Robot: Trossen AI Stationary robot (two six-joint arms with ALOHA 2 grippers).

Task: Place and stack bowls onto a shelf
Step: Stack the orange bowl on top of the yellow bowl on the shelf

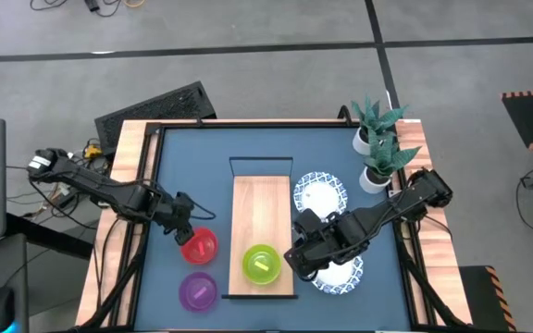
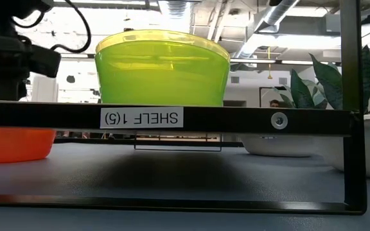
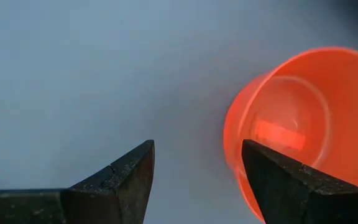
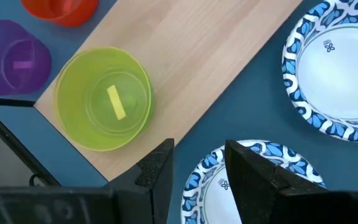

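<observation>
Blue tabletop [image 1: 183,176] with shelf [image 1: 262,208] at centre. Only the green bowl [image 1: 261,264] sits on the shelf's near end. Red bowl [image 1: 199,246], purple bowl [image 1: 198,291] and two dishes [image 1: 321,193] remain off it. Left gripper [image 1: 181,222], fingers apart, is beside the red bowl; right gripper [image 1: 305,262], fingers apart, hovers over the near dish [image 4: 260,186].

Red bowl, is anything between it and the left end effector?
Nothing visible. The left end effector is open just beside the red bowl, with only bare blue tabletop between its fingers and the rim.
</observation>
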